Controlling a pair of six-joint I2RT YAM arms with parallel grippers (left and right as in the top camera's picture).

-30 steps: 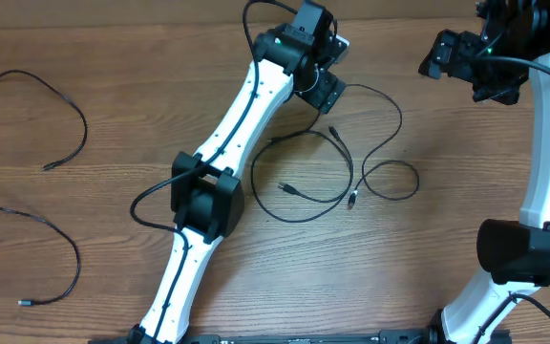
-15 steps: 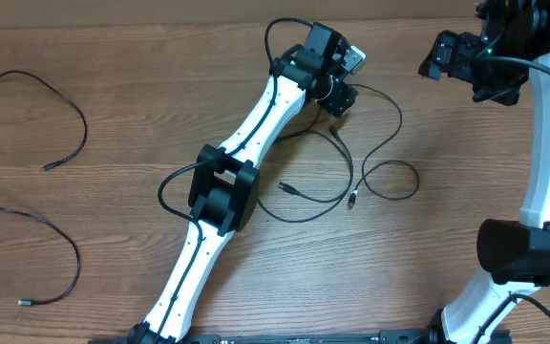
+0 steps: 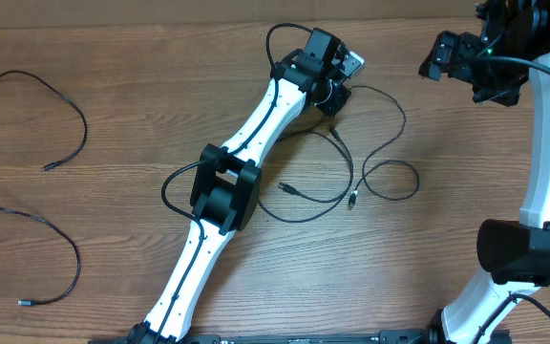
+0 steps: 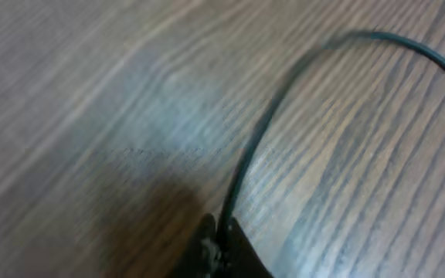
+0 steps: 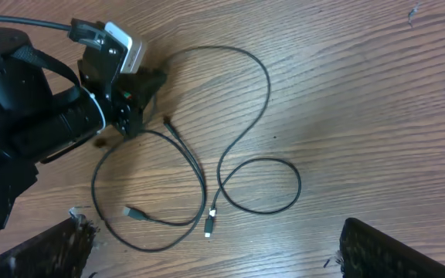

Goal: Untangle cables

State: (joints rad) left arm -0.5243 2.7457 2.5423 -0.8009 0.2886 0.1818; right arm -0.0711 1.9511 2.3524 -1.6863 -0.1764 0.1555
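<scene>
Two thin black cables (image 3: 351,170) lie looped over each other on the wooden table right of centre, their plug ends (image 5: 209,224) loose. In the right wrist view the same cables (image 5: 269,83) curve beside my left gripper (image 5: 134,116). My left gripper (image 3: 340,98) is at the loops' top left, shut on one cable. In its wrist view the cable (image 4: 267,120) rises from between the closed fingertips (image 4: 221,243). My right gripper (image 5: 215,259) hangs high above the far right, open and holding nothing.
A third black cable (image 3: 85,129) lies by itself in a long wavy line at the table's far left. The left arm (image 3: 256,124) stretches diagonally across the middle. The right arm's base (image 3: 528,253) stands at the bottom edge, right of centre.
My left arm has reached further right onto the cable loop and its jaws have closed on the cable. The right arm has not moved.
</scene>
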